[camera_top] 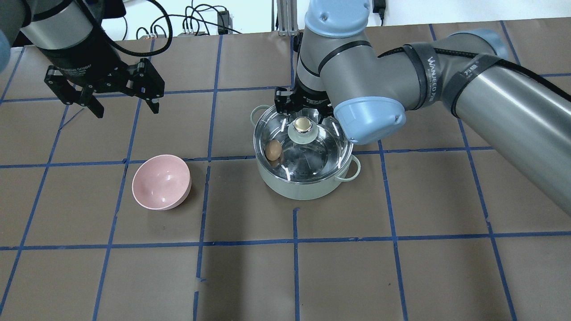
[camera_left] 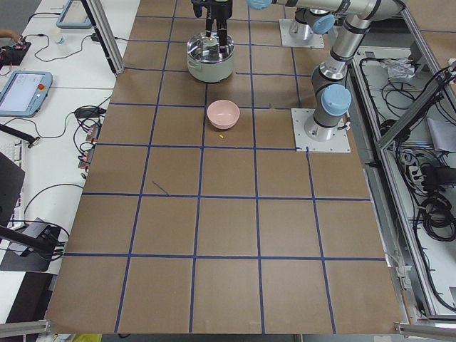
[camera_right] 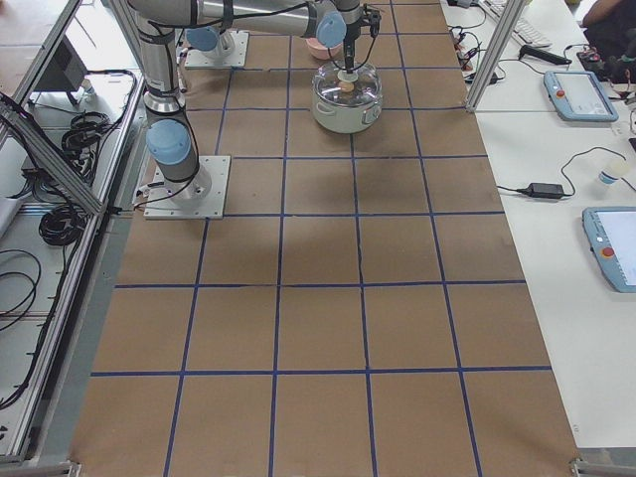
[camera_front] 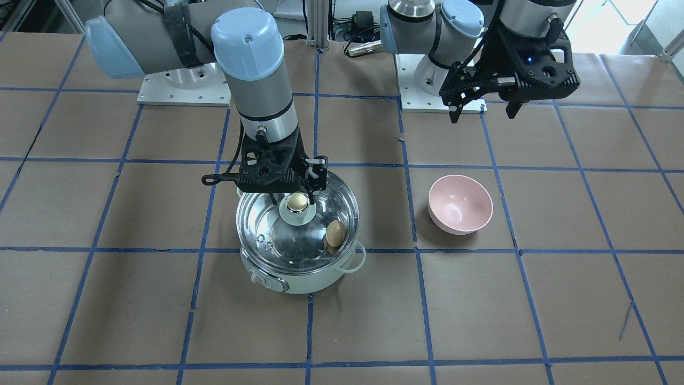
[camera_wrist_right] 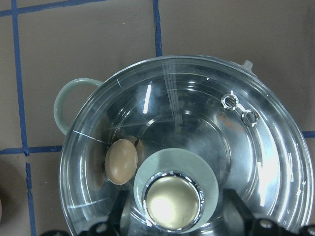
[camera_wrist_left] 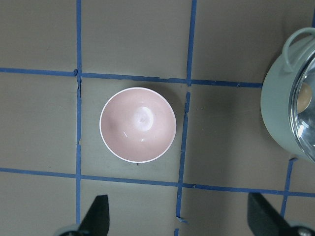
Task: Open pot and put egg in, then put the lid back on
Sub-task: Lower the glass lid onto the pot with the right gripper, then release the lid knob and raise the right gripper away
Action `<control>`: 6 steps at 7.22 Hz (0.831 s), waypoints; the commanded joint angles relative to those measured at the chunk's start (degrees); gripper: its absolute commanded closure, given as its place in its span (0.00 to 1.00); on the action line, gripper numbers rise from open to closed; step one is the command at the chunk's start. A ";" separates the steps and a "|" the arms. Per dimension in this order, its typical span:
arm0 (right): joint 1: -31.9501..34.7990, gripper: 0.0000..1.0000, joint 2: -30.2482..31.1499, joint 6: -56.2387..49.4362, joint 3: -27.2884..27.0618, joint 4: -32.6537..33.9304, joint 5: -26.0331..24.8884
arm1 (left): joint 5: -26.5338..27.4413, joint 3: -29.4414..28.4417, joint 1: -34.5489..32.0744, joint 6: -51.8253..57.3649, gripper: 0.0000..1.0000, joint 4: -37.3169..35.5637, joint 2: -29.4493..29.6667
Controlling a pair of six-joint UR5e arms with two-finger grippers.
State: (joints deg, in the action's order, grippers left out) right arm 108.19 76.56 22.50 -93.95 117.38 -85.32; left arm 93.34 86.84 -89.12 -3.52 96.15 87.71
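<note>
The pale mint pot (camera_front: 299, 278) stands mid-table with the clear glass lid (camera_front: 267, 224) lying on it. The tan egg (camera_front: 335, 233) lies inside the steel bowl against its wall, seen through the glass. It also shows in the right wrist view (camera_wrist_right: 121, 161). My right gripper (camera_front: 296, 199) is straight above the lid. Its fingers stand open on either side of the cream-gold knob (camera_wrist_right: 173, 203), with small gaps to it. My left gripper (camera_front: 483, 109) is open and empty, raised above the table away from the pot, beyond the pink bowl.
An empty pink bowl (camera_front: 460, 203) sits about one grid square from the pot on my left side and fills the middle of the left wrist view (camera_wrist_left: 138, 125). The brown table (camera_top: 401, 267) carries a blue tape grid.
</note>
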 commanded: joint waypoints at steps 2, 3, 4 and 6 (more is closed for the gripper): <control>-0.17 0.27 0.26 -1.05 0.61 0.65 -0.37 | 0.00 -0.09 0.00 0.00 0.00 0.00 0.00; -1.57 0.26 0.96 -2.19 0.79 0.39 -3.15 | -0.09 0.00 0.00 0.00 0.00 0.00 0.00; -3.15 0.19 2.70 -2.81 0.79 0.30 -5.18 | 0.00 -0.09 0.00 0.00 0.00 0.00 0.00; -11.65 0.00 7.01 -5.44 1.40 -1.62 -4.42 | 0.00 0.00 0.00 0.00 0.00 0.00 0.00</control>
State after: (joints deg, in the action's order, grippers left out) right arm 101.42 81.07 18.39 -92.88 116.79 -89.92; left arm 93.33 86.81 -89.12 -3.52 96.15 87.72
